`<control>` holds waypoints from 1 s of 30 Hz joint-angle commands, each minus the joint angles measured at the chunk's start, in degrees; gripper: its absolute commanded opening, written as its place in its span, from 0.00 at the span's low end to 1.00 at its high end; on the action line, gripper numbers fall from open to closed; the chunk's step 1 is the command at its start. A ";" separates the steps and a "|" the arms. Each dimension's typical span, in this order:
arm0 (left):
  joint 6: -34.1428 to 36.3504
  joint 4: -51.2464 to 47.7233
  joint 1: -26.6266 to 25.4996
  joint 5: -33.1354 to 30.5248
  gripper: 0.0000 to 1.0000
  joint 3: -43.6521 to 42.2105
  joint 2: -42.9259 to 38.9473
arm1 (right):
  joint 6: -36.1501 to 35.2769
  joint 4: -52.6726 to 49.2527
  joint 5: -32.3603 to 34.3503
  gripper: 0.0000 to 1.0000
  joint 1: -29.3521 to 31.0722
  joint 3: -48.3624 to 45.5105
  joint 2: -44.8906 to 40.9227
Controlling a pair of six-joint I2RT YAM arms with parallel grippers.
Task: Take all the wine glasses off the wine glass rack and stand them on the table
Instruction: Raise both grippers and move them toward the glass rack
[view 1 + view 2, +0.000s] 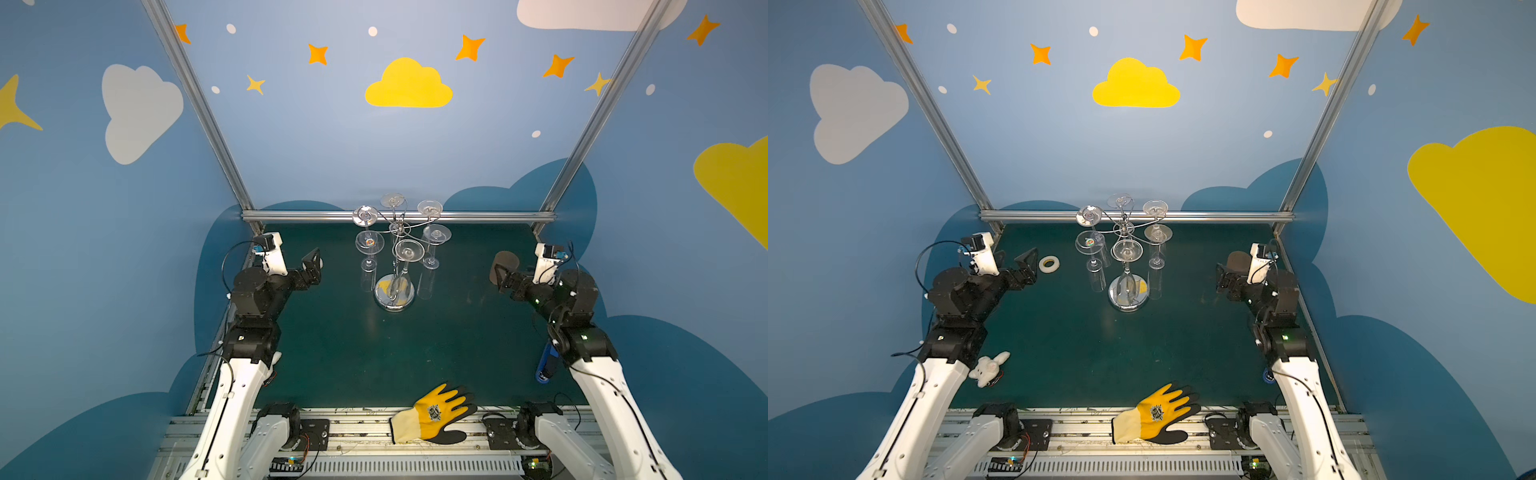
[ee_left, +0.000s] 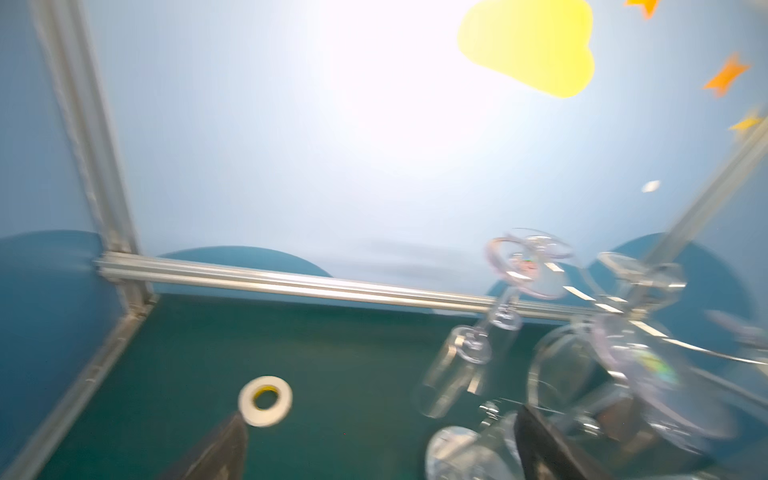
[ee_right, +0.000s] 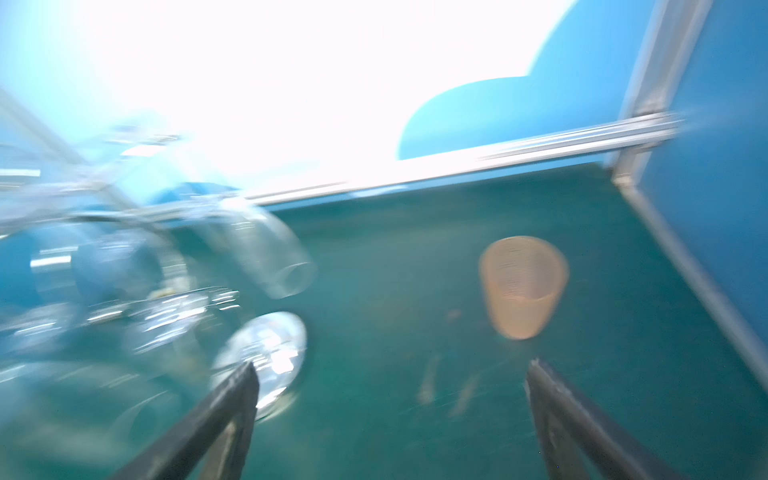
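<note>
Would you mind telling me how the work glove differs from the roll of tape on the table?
Colour: the work glove is yellow and black, the roll of tape white. Shape: the work glove is hand-shaped with spread fingers, the roll of tape a ring. Place: the work glove lies at the near edge, partly on the metal rail; the roll of tape lies farther back near the left gripper. Both lie flat, ungripped.
</note>
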 commanded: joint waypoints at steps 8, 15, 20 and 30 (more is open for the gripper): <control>-36.63 -3.91 -6.17 21.16 0.90 3.19 3.48 | 13.52 -19.96 -17.32 0.99 1.17 11.23 0.38; -45.15 2.15 -12.63 19.24 0.87 4.78 7.88 | 15.22 -21.55 -19.32 0.98 2.71 13.99 1.96; -48.75 3.62 -14.35 16.35 0.83 5.94 10.41 | 17.22 -21.18 -19.81 0.99 3.24 14.14 1.96; -54.10 6.97 -15.06 16.81 0.70 9.91 17.80 | 19.57 -20.23 -18.28 0.98 3.69 14.14 2.23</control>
